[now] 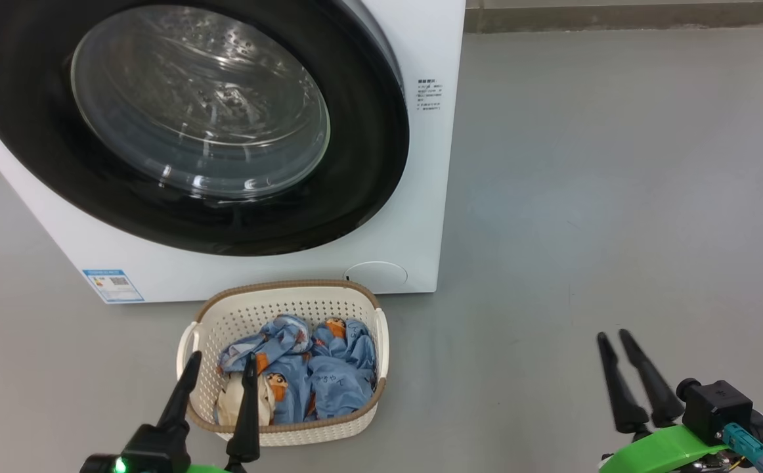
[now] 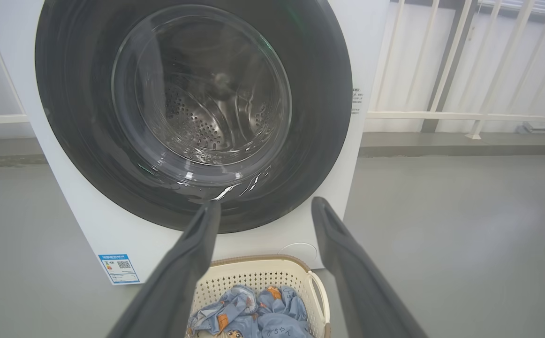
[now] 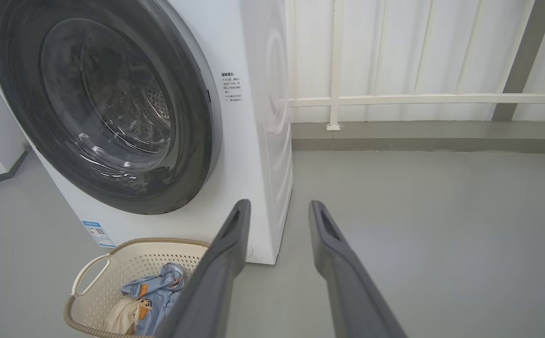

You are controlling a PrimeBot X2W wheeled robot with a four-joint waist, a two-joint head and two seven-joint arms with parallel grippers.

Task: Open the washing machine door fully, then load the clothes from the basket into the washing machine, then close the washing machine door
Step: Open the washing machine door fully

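I see the door [image 1: 27,131] shut against the washer [image 1: 224,276]. The basket [image 1: 289,287] stands on the floor [image 1: 618,164] just before the washer's front, below the door, with the clothes [image 1: 329,374] heaped inside. My left claw [image 1: 222,358] hangs over the basket's near rim, spread wide and empty. My right claw [image 1: 612,335] is well off to the right over the floor, parted less, gripping nothing.

Grey floor [image 1: 618,164], white railing [image 3: 432,98]
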